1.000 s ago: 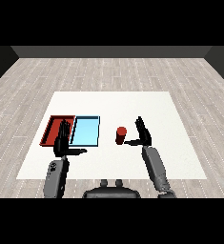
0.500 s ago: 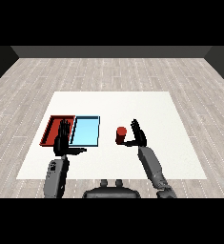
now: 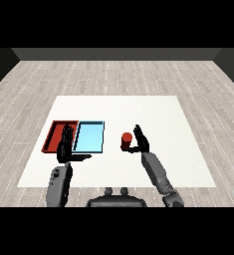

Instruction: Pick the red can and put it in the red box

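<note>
So the red can (image 3: pixel 126 141) is seen standing upright on the white table (image 3: pixel 153 114), just right of the light blue tray (image 3: pixel 90 136) and a little apart from it. Nothing is inside it yet as far as the red tray (image 3: pixel 55 133) goes, which is laid at the far left, touching the blue one along its side.

The right hand (image 3: pixel 140 142) is placed right beside the can on its right, fingers pointed up and mostly straight, thumb stuck out toward the can's lower part. Whether the thumb is actually touching the can can't really be made out, since the two are overlapped there and it's all dark against dark. The fingers aren't wrapped around it though, so it's counted as released, not grasping.

The left hand (image 3: pixel 66 147) is held up over the near edge of the trays, fingers straight, thumb pointed off to the right. Part of the red tray's near right corner and the seam between the trays is covered by it, so that bit is hidden. Nothing is held in it.

Both grey forearms are cut off low in the view, and the insides of the trays are only partly shown.
</note>
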Available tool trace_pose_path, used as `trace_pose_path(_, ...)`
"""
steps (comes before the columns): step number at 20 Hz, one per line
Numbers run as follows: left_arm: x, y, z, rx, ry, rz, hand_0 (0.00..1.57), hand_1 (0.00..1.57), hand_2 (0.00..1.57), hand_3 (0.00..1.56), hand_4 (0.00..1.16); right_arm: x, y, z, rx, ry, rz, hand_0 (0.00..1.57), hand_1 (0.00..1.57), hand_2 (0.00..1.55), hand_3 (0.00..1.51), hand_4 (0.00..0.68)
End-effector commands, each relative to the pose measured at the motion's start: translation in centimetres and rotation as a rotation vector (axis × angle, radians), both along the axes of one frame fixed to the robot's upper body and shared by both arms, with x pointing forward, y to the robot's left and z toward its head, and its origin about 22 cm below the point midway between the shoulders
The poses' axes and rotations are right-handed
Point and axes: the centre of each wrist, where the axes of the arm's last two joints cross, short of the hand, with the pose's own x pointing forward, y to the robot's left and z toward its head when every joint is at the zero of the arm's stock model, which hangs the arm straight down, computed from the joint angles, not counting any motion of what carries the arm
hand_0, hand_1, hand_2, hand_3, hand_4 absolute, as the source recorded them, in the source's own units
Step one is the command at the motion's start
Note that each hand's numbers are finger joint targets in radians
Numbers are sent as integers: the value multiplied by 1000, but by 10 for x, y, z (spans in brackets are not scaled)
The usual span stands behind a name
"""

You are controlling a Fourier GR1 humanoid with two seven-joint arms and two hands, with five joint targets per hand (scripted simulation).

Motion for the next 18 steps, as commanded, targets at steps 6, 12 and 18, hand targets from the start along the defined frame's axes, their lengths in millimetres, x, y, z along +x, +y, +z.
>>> trace_pose_path(6,1,9,6,13,-1,-4,0,0,0,0,0,14,17,-8,31,22,25,0,0,0,0,0)
trace_pose_path(12,3,-15,-11,15,-3,3,0,0,0,0,0,19,19,-9,35,31,39,0,0,0,0,0)
trace_pose_path(18,-16,19,4,2,-10,-8,0,0,0,0,0,23,33,-2,16,36,63,0,0,0,0,0)
